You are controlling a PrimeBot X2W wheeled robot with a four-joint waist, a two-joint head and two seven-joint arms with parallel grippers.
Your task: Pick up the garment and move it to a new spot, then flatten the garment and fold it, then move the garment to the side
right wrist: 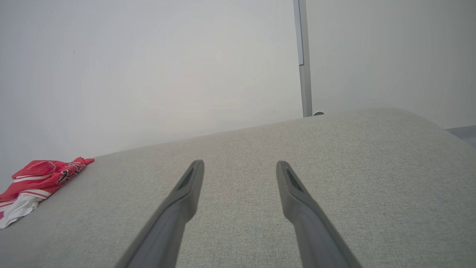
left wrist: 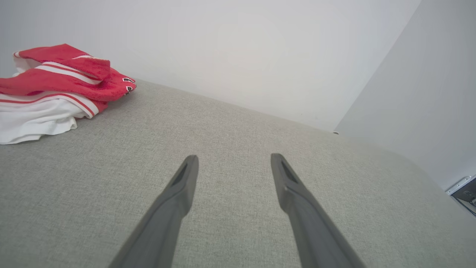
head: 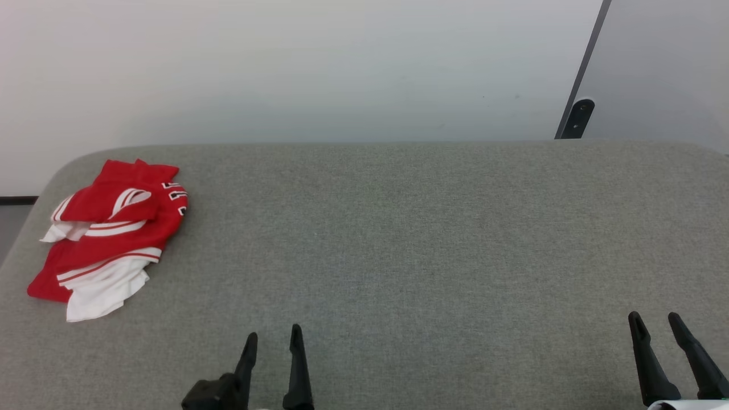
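Spread and empty, the left gripper [head: 274, 333] and right gripper [head: 654, 316] hovered at the near edge of the grey padded surface [head: 398, 239], likely poised to reach the garment [head: 108, 233] crumpled near its far-left corner.

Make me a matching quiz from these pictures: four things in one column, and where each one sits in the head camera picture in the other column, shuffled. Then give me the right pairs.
Things:
1. jersey
2. left gripper
3. right gripper
4. dark post

Places:
A. lower right corner, open and empty
B. crumpled at the far left of the grey cushion
C. upper right, against the wall
D. bottom edge, left of middle, open and empty

Pairs: 1-B, 2-D, 3-A, 4-C
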